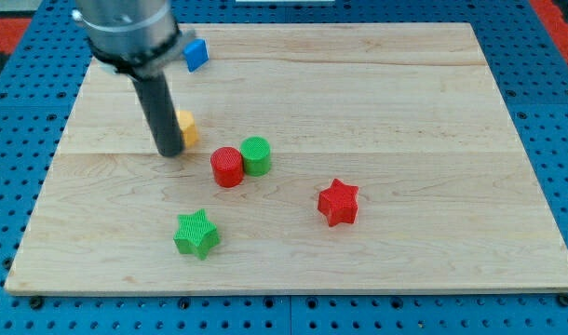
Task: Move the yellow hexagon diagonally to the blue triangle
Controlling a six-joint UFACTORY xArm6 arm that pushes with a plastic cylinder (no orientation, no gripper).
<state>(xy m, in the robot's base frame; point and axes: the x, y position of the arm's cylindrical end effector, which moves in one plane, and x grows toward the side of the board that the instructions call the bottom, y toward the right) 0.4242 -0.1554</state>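
The yellow hexagon [186, 128] lies on the wooden board at the view's upper left, partly hidden behind my rod. My tip [169, 153] rests on the board touching the hexagon's left lower side. The blue triangle [196, 54] lies near the board's top edge, above the hexagon and just right of the arm's grey body, which hides part of it.
A red cylinder [227, 167] and a green cylinder [256, 155] stand touching, right of and below the hexagon. A green star [196, 234] lies near the bottom. A red star [338, 202] lies right of centre. The wooden board [405, 112] sits on a blue pegboard.
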